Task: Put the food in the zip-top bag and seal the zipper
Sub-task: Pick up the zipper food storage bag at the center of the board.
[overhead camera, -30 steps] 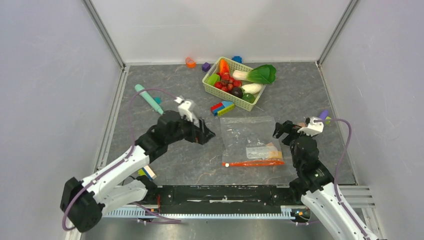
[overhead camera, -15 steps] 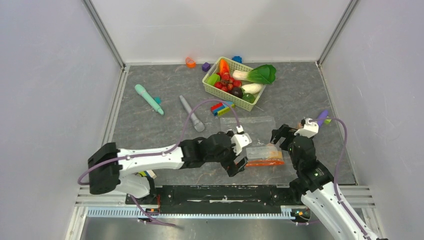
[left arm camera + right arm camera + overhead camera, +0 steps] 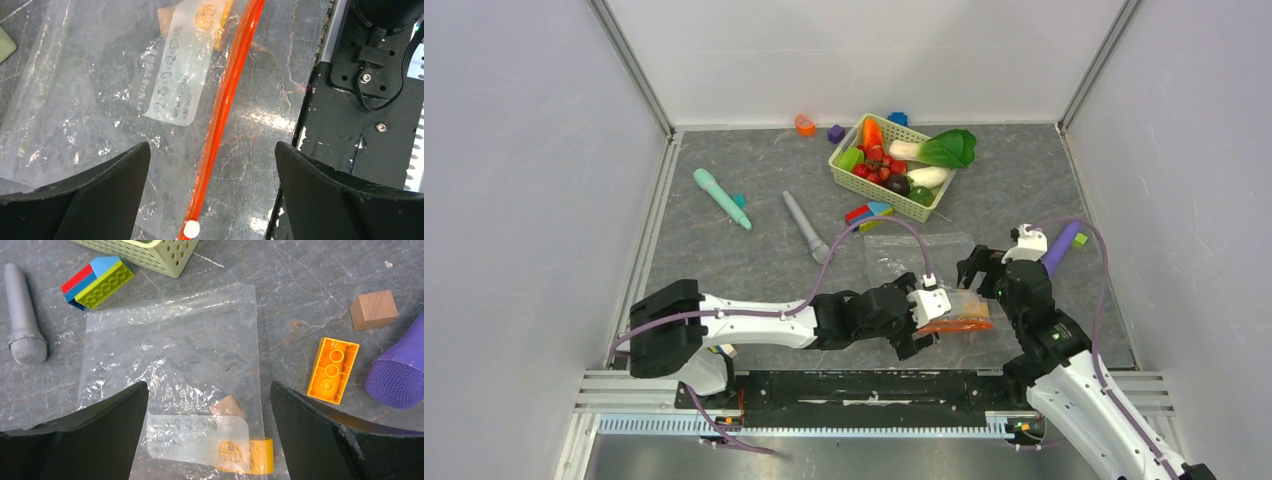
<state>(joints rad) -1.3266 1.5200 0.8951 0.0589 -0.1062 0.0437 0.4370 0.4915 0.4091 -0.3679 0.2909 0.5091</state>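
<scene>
The clear zip-top bag (image 3: 919, 262) lies flat on the table. Its orange-red zipper (image 3: 957, 325) runs along the near edge, and the white slider (image 3: 191, 229) sits at the left end. My left gripper (image 3: 211, 150) is open and empty, hovering over the zipper (image 3: 225, 105) near the slider; it also shows in the top view (image 3: 924, 322). My right gripper (image 3: 209, 387) is open and empty above the bag (image 3: 180, 350), and it shows in the top view (image 3: 977, 268). The food stays in the basket: bok choy (image 3: 946, 148), white radish (image 3: 929, 176), red berries (image 3: 879, 165).
The pale green basket (image 3: 876, 192) stands behind the bag. A wood block (image 3: 227, 406) and a yellow brick (image 3: 262, 460) show through the bag. Nearby lie stacked coloured blocks (image 3: 97, 282), an orange brick (image 3: 332, 370), a wood cube (image 3: 374, 310), a grey tool (image 3: 807, 227), a teal tool (image 3: 721, 197) and a purple tool (image 3: 400, 370).
My left arm has swung from the middle of the table right and nearer, ending over the bag's zipper edge. My right gripper has shifted slightly left and nearer. The bag has not moved.
</scene>
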